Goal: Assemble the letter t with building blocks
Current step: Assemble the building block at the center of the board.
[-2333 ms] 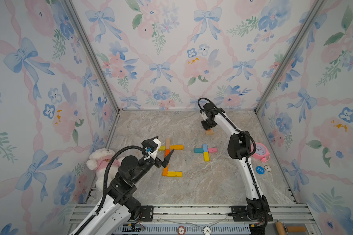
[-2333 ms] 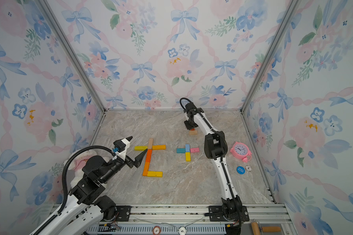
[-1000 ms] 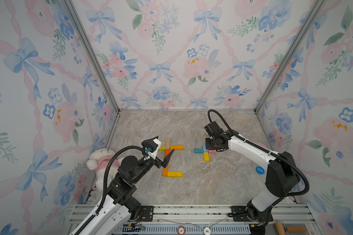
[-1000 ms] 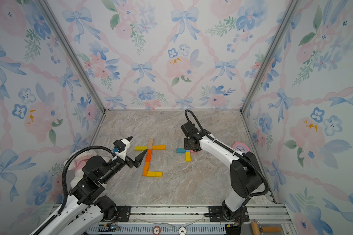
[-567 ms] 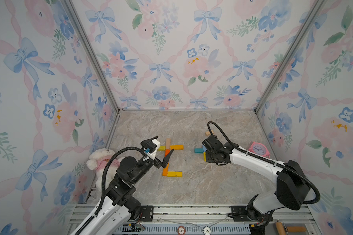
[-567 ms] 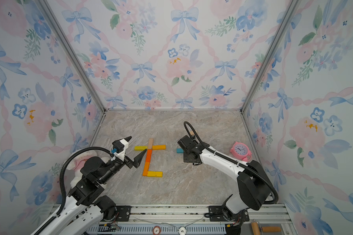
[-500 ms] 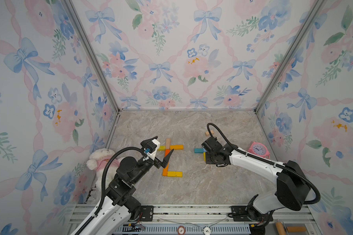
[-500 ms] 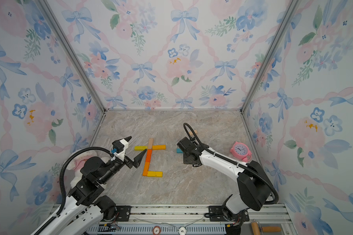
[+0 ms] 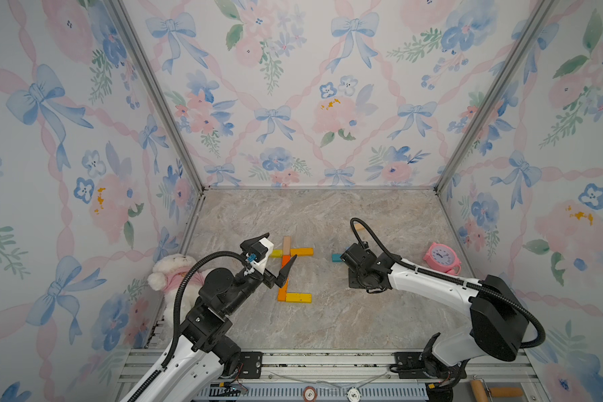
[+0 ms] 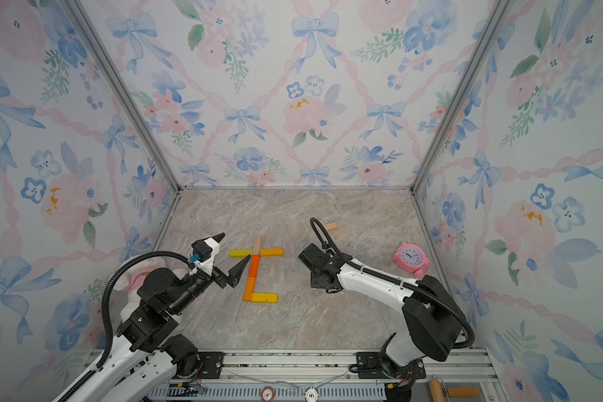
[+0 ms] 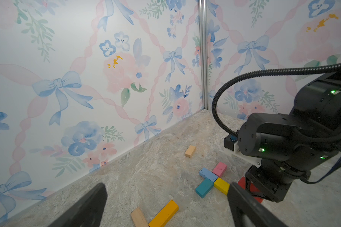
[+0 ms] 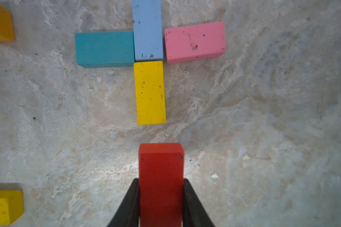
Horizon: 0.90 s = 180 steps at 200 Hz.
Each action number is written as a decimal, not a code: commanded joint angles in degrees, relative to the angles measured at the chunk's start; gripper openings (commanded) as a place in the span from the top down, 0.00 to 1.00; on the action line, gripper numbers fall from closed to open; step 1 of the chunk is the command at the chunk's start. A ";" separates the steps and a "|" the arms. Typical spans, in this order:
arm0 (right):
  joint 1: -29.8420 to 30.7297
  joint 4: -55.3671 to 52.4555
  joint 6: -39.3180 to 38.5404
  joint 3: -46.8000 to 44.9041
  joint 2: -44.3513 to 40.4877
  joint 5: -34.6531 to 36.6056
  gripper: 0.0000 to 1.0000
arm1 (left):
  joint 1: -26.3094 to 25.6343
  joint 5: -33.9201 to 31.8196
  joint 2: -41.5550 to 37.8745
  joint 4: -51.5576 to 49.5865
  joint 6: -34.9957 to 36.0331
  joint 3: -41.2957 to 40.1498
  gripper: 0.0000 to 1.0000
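Four short wooden bricks lie flat in a cross on the marble-patterned tabletop (image 9: 328, 323), seen from my right wrist camera. A pale blue brick (image 12: 147, 29) sits end to end with a yellow brick (image 12: 150, 92). A teal brick (image 12: 104, 49) touches the blue one's side, and a pink brick (image 12: 194, 42) lies just off the opposite side.

The right gripper (image 12: 160, 180) has its black fingers (image 12: 130, 200) narrowed onto the long sides of a red wooden brick (image 12: 160, 163). That brick points at the yellow brick's free end, with bare table between them. Whether it rests on the surface or hangs just above, I cannot tell from this angle.

The left gripper (image 10: 236, 245) hovers with fingers spread wide and nothing between them, near a second figure. This one has an orange stem (image 10: 253, 275) with a yellow foot (image 10: 264, 297) at its near end. At its far end a tan upright (image 10: 257, 242) is flanked by a yellow bar (image 10: 241, 253) and an amber bar (image 10: 271, 251).

A peach brick (image 10: 330, 227) lies alone toward the back wall. A pink alarm clock (image 9: 441, 257) stands near the right wall, and a white plush toy (image 9: 174, 275) sits by the left.
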 commanded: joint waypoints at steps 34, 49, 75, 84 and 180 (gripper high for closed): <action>0.76 1.79 0.18 -0.37 3.70 -0.68 0.78 | 0.40 0.84 -0.20 1.08 -0.09 -0.06 0.02; 0.70 2.07 0.07 -0.40 4.38 -1.00 0.78 | 0.40 0.84 -0.15 1.10 -0.03 -0.06 0.02; 0.85 2.88 -0.19 -0.55 5.41 -1.39 0.78 | 0.38 1.07 0.02 1.11 0.04 -0.05 0.02; 0.87 2.81 -0.49 -0.42 5.95 -1.53 0.78 | 0.41 1.09 0.00 1.06 -0.01 0.00 0.02; 1.00 3.15 -1.77 -0.04 9.90 -1.44 0.78 | 0.42 1.09 -0.05 0.99 -0.02 -0.11 0.02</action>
